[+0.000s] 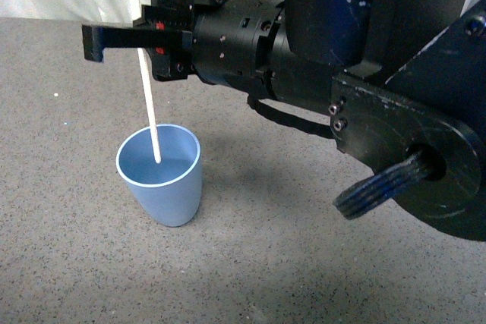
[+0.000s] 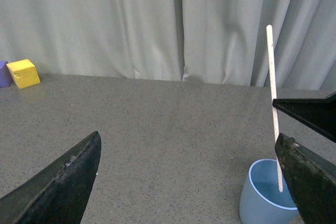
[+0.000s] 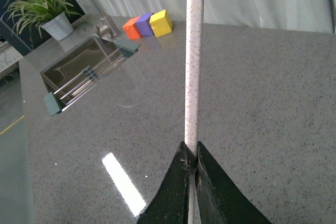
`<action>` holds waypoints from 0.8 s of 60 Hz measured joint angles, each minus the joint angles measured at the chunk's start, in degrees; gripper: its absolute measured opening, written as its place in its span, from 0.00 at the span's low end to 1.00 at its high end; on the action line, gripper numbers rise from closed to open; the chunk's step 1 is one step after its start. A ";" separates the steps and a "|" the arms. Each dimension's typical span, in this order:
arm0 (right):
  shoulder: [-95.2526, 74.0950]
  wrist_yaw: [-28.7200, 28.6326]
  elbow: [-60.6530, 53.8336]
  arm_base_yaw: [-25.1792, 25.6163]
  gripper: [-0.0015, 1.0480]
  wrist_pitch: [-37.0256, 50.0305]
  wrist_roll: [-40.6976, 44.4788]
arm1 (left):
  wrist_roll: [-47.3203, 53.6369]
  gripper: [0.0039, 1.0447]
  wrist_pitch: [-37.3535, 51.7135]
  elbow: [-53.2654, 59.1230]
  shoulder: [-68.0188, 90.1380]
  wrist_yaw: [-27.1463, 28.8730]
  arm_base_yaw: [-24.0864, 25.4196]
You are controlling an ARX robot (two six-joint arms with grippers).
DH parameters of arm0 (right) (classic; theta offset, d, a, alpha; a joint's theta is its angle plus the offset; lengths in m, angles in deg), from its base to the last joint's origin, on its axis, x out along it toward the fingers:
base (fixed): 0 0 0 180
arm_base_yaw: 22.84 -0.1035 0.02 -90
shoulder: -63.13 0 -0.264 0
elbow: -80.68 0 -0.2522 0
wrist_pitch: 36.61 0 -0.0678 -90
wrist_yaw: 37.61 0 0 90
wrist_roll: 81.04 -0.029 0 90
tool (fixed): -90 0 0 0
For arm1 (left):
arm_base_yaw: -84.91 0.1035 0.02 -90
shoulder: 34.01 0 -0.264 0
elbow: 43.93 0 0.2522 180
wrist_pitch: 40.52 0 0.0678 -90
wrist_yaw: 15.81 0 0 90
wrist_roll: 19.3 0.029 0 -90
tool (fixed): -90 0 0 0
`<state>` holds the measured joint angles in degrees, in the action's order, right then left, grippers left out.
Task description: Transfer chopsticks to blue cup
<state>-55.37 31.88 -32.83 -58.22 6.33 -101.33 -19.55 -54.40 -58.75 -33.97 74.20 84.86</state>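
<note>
The blue cup (image 1: 167, 187) stands upright on the grey counter. My right gripper (image 1: 95, 42) hangs above it, shut on the chopsticks (image 1: 148, 96), a single pale stick held nearly upright. Its lower end is inside the cup's mouth; whether it touches the bottom I cannot tell. In the right wrist view the closed jaws (image 3: 191, 153) pinch the stick (image 3: 193, 66), and the cup is hidden. My left gripper (image 2: 189, 140) is open and empty, high over the counter, beside the cup (image 2: 262, 203) and the stick (image 2: 272, 87).
Orange (image 3: 132, 28), purple (image 3: 144, 23) and yellow (image 3: 161, 22) blocks sit at the counter's far edge near a sink (image 3: 84, 72) and a potted plant (image 3: 44, 9). A pale curtain (image 2: 131, 24) hangs behind the counter.
</note>
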 joint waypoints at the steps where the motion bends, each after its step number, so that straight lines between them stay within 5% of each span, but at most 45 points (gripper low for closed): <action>1: -0.13 0.04 -0.24 -0.04 0.01 0.04 0.02 | 0.00 0.94 0.00 0.00 0.00 0.00 0.00; 32: -1.88 3.67 -4.26 -1.53 0.02 0.68 3.34 | 0.02 0.94 0.00 0.00 0.00 0.00 0.00; 48: -1.62 2.38 -6.56 -1.01 0.46 3.91 3.17 | 0.02 0.94 0.00 0.00 0.00 0.00 0.00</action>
<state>-56.99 34.26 -39.39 -59.22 10.25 -98.16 -19.53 -54.40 -58.75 -33.97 74.20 84.86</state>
